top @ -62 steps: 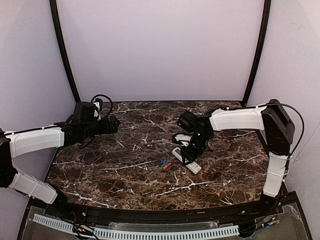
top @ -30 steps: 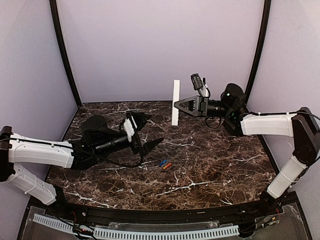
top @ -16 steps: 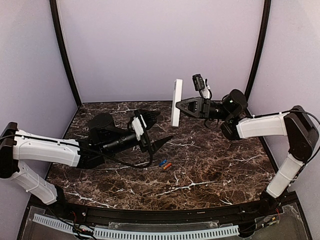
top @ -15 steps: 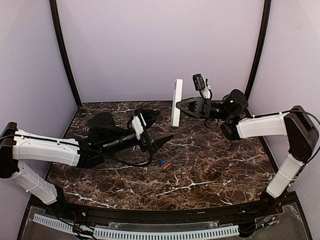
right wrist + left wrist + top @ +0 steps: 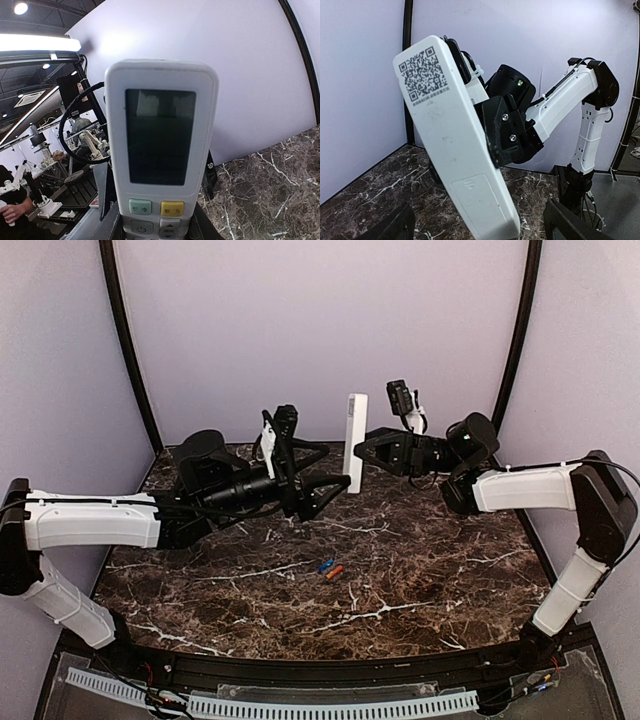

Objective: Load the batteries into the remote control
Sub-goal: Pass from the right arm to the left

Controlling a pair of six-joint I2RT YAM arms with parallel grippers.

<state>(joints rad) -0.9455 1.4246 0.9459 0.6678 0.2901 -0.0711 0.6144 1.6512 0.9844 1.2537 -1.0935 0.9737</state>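
Risen higher above the tabletop (image 5: 430, 570), the left gripper (image 5: 335, 466) now gapes wide, empty, just beside the remote control (image 5: 355, 420), which the right gripper (image 5: 367, 450) clamps upright in midair.

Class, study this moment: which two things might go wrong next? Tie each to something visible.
The remote control is held in mid-air by the right gripper alone; a push from the open left gripper might twist it loose. The batteries lie loose on the table; a dropped remote might scatter them.
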